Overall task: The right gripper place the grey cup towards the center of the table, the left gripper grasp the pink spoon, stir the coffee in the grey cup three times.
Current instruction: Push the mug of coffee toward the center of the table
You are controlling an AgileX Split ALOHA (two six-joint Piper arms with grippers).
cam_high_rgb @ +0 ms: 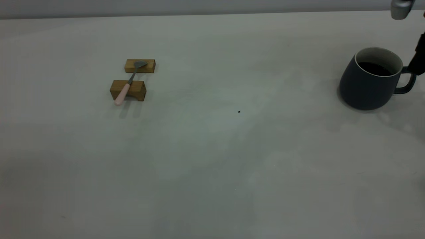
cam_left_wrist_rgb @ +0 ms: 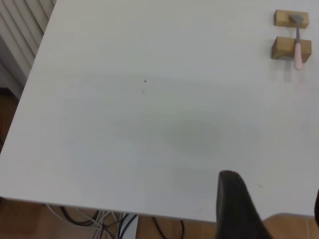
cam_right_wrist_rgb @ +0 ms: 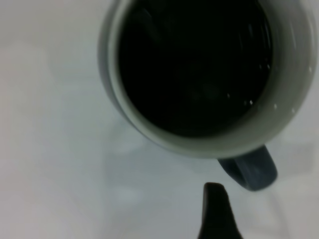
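Right gripper [cam_right_wrist_rgb: 234,199] at cup [cam_high_rgb: 371,79] handle, spread wide and closing: pinch handle squarely, slide level toward surface [cam_high_rgb: 212,159] center, coffee [cam_right_wrist_rgb: 194,64] sits high.

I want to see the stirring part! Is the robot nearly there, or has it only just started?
Only just started. Nothing looks done: the grey cup with coffee sits at the table's right side, not the centre. In hand: the right gripper is at the cup's handle. Left: moving the cup, then the left gripper, far off, must pick the pink spoon from the wooden blocks and stir.
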